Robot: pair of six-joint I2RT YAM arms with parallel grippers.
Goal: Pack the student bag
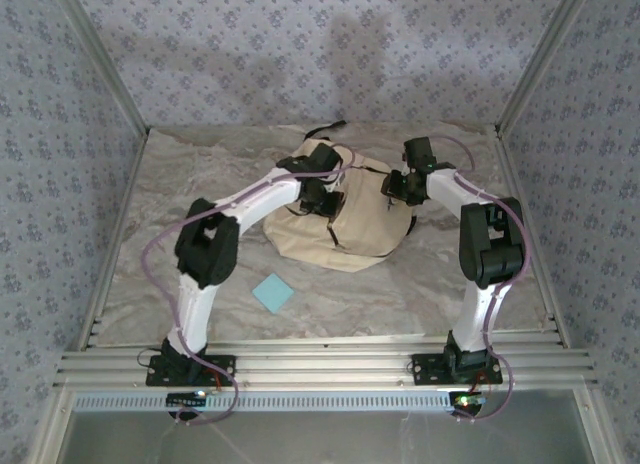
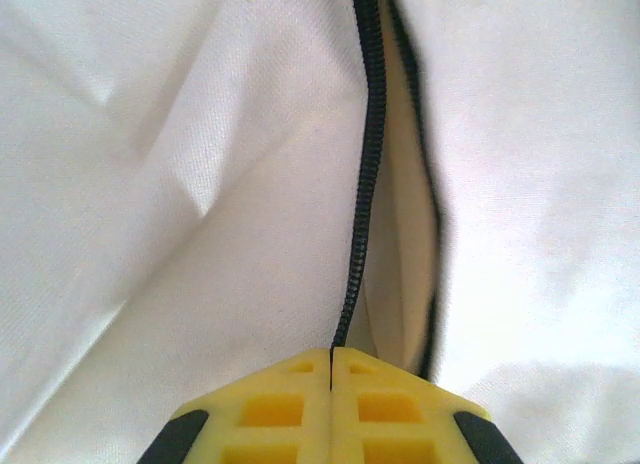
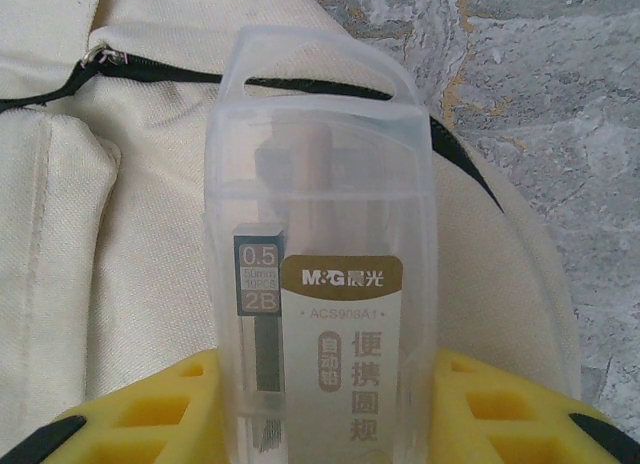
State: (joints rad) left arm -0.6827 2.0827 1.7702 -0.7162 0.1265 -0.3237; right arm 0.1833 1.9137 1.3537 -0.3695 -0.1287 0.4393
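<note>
The student bag (image 1: 365,219), beige with black zippers, lies at the middle back of the table. My left gripper (image 1: 325,199) is down on its left side. In the left wrist view my left gripper (image 2: 331,354) has its yellow jaws pressed together on the black zipper edge (image 2: 365,184), beside a narrow gap into the bag (image 2: 405,234). My right gripper (image 1: 395,189) hovers over the bag's right part. It (image 3: 325,356) is shut on a clear plastic stationery case (image 3: 320,234) with a brown label and a lead tube inside, above the bag's fabric (image 3: 130,234).
A light blue square pad (image 1: 272,292) lies on the marble-patterned table (image 1: 180,184) in front of the bag, near the left arm. A metal zipper pull (image 3: 100,56) sits on the bag's top seam. Patterned walls and frame rails enclose the table.
</note>
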